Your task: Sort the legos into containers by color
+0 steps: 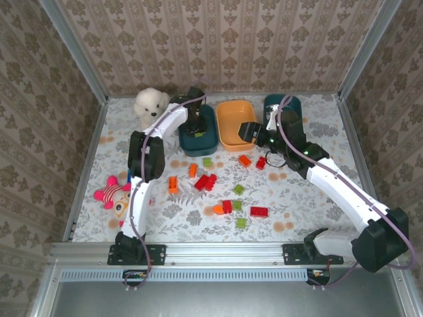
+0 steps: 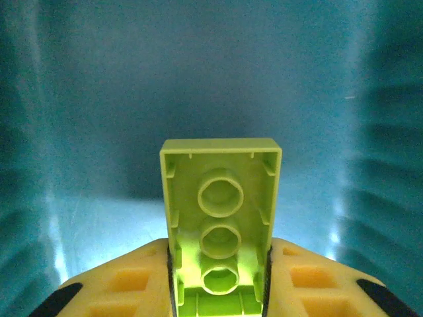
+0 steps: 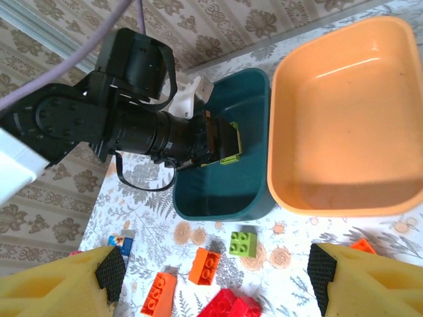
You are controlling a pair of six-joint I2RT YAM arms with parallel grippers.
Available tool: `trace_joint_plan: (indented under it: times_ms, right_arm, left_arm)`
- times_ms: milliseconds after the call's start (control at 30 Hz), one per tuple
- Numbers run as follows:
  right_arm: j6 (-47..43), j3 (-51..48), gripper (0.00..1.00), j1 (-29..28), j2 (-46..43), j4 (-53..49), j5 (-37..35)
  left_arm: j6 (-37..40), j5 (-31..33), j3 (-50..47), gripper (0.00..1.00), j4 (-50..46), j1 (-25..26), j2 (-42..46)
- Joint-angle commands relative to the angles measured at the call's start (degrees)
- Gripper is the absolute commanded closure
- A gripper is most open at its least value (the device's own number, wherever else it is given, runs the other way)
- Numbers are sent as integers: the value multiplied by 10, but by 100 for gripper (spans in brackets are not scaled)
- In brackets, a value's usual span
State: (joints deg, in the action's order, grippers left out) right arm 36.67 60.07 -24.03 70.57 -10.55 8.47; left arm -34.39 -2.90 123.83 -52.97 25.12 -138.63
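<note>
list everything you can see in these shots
teal bins: two, dark teal, back of table, left and right of the orange one
orange bin: one, orange, back centre, empty
loose legos: about a dozen, red, orange and lime, scattered in front of the bins
held lego: one, lime, over the left teal bin
plush dog: one, white, back left
doll: one, pink and yellow, left edge
left claw: one, yellow pads, shut on held lego
right claw: one, yellow pads, open above loose legos
</note>
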Motion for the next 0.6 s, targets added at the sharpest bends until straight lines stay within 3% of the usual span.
trace_joint_plan:
  times_ms: [0,200,367,567]
  right_arm:
    - [-1,-10,23,5,-27,-47,-33]
    - [-2,-13,23,6,-41,-112,-62]
    - [5,-7,24,7,-36,-193,-94]
    - [20,7,30,7,-3,-307,-111]
  left_arm:
    - [19,-36,18,60,-18,-9,-1]
    - [20,-38,9,39,-7,-5,28]
    - [13,-28,-6,34,4,-4,92]
    - [27,-23,-220,27,144,15,295]
